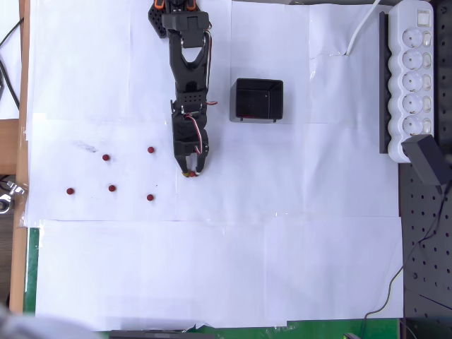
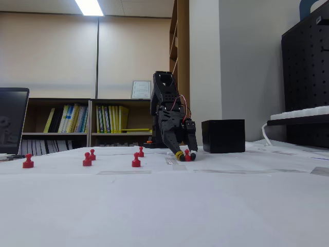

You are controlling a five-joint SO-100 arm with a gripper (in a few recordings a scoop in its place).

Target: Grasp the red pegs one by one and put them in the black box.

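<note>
— White paper covered the whole table (image 1: 212, 268), with bookshelves far behind it. Where was the tool?

— I had the gripper (image 1: 191, 171) low at the sheet, just left of centre in the overhead view. In the fixed view a red peg (image 2: 187, 155) sat right at its fingertips (image 2: 180, 155), which looked nearly closed around it. I couldn't say for certain it was clamped.

— And the target?

— The black box (image 1: 258, 99) lay up and to the right of the gripper in the overhead frame, near but apart. I judged the coming move to be a lift and a swing that way.

— The rest?

— Five loose red pegs (image 1: 111, 188) stood to the left, well away from the box.
</note>
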